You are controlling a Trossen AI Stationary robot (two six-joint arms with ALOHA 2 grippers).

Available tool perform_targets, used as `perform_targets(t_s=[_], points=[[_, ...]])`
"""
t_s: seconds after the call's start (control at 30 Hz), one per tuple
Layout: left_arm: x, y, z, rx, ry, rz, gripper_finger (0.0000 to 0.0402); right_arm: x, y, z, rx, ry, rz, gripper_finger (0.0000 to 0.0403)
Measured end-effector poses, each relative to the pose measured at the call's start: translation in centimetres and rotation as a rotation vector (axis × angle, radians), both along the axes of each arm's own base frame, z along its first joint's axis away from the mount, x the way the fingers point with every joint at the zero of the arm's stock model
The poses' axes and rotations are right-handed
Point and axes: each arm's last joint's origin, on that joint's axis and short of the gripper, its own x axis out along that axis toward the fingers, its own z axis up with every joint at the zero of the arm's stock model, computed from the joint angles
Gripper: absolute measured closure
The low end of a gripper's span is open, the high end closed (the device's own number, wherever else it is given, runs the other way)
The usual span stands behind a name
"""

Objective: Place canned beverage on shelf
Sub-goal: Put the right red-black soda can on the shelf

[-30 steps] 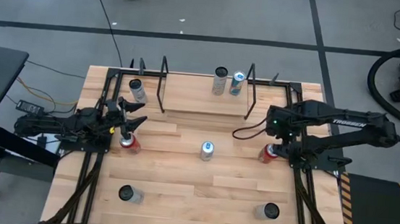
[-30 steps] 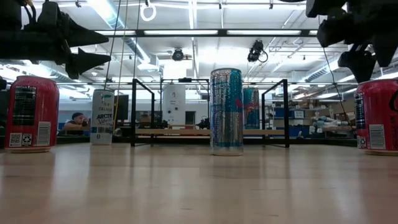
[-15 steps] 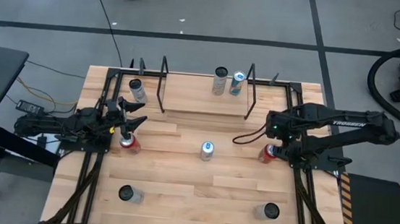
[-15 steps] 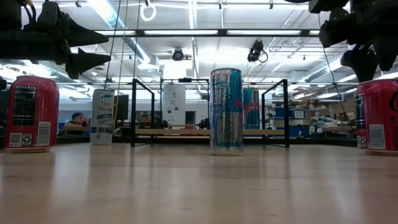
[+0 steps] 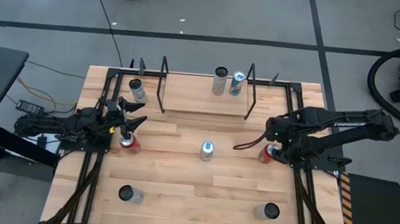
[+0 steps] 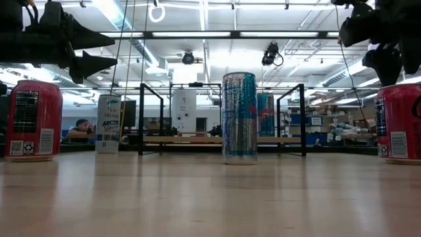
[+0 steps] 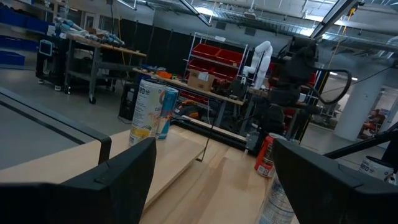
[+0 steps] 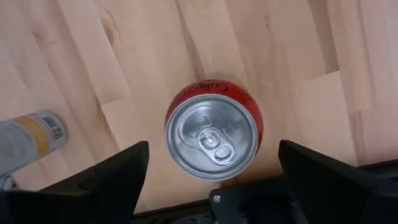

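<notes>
Seen from above, my table (image 5: 180,175) carries the shelf (image 5: 201,101) along its far edge, a light board between black rod end frames. Two cans already stand on the shelf's right part: a black-topped can (image 5: 220,80) and, just beside it, a blue-topped can (image 5: 237,81). I judge the task partly done, with these two placed and several cans left on the bare table.

The right arm reaches in from the right edge, and its right gripper (image 5: 273,141) hangs directly over a red can (image 5: 267,154) standing upright near the table's right side, well apart from the shelf. In the right wrist view the red can's silver lid sits centred between my two fingers (image 8: 112,177), which are spread wide and touch nothing. The grasp is not yet made; descent, closing, lift and transfer to the shelf all remain.

The left gripper (image 5: 135,117) waits at the left side above a second red can (image 5: 130,144), its fingers parted and empty.

Loose cans: a tall blue can (image 5: 207,150) at table centre, a pale can (image 5: 137,90) left of the shelf, and two dark-topped cans (image 5: 127,193) at the near corners.
</notes>
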Motion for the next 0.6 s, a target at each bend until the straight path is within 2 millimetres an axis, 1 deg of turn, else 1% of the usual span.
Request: perform_targets(t_s=[0.13, 0.23, 0.43, 0.6], points=[[0.0, 0.0, 0.0, 0.000, 0.000, 0.000, 0.0081, 0.1, 0.2, -0.2, -0.028, -0.006, 0.020, 0.0035], [0.0, 0.0, 0.0, 0.000, 0.000, 0.000, 0.0081, -0.1, 0.3, -1.0, -0.030, 0.015, 0.050, 0.0035], [0.0, 0.0, 0.0, 0.000, 0.000, 0.000, 0.0081, -0.3, 0.3, -2.1, -0.029, 0.053, 0.054, 0.0035], [0.0, 0.0, 0.0, 0.000, 0.000, 0.000, 0.0081, 0.1, 0.4, -3.2, -0.027, 0.014, 0.065, 0.0035]])
